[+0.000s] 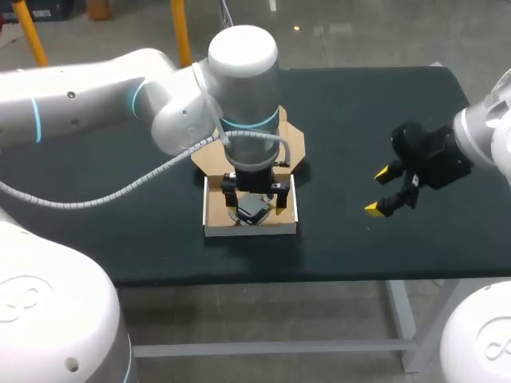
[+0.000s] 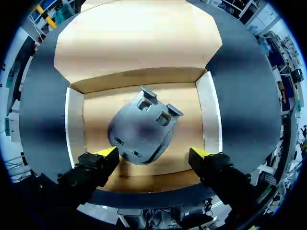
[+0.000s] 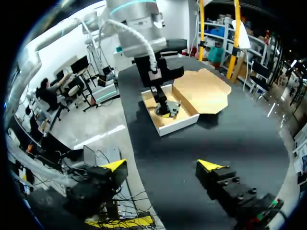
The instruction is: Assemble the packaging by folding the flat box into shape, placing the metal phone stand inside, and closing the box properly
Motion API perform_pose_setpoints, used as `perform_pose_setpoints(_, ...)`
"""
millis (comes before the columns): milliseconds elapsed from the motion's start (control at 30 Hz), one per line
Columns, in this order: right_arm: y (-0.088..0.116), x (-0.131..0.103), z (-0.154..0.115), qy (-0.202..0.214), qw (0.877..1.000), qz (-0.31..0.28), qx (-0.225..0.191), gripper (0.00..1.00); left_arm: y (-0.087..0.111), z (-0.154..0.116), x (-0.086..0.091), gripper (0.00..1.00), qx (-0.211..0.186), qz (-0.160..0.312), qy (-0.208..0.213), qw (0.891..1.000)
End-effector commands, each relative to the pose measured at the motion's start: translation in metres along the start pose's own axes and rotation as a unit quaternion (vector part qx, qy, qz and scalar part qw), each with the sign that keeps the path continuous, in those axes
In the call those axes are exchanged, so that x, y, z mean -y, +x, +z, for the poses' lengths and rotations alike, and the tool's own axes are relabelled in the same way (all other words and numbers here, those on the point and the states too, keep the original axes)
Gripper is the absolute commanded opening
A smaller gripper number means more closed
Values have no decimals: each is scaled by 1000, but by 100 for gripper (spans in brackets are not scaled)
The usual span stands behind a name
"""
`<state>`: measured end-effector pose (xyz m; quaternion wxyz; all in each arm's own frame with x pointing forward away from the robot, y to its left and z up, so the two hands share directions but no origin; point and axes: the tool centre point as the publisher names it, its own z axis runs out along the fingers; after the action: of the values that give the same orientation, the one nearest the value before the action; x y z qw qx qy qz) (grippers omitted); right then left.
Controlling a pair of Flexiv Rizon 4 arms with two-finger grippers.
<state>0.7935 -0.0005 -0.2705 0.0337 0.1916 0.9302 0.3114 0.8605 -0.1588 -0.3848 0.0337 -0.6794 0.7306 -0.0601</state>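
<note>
Stand (image 2: 141, 129) sits in the box (image 2: 211, 110); lid (image 2: 139, 43) not yet shut.
Your left gripper (image 2: 153, 154) hangs straight over the tray, fingers apart, one on each side of the stand and touching neither it nor the walls. The stand lies flat on the box floor, long axis skewed, tabbed end pointing towards the lid hinge. The lid lies flat on the table (image 1: 359, 104) on the far side of the box, beyond the left gripper. Your left arm is much nearer to it. The right gripper (image 1: 381, 190) hovers well off to the right, fingers also apart and empty. No legible writing on box or stand.
</note>
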Motion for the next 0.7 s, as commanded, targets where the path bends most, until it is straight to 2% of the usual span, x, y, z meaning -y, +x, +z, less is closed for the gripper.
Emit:
perform_pose_setpoints(33,0,1,-2,-2,1000,-1,-2,100,2,7,-1,100,5,-4,-2,1000)
perform_pose_setpoints(467,0,1,-2,-2,1000,-1,-2,100,-2,12,-17,100,16,-19,-24,999)
perform_pose_setpoints(700,0,1,-2,-2,1000,-1,-2,100,0,12,-30,100,8,-26,-40,999)
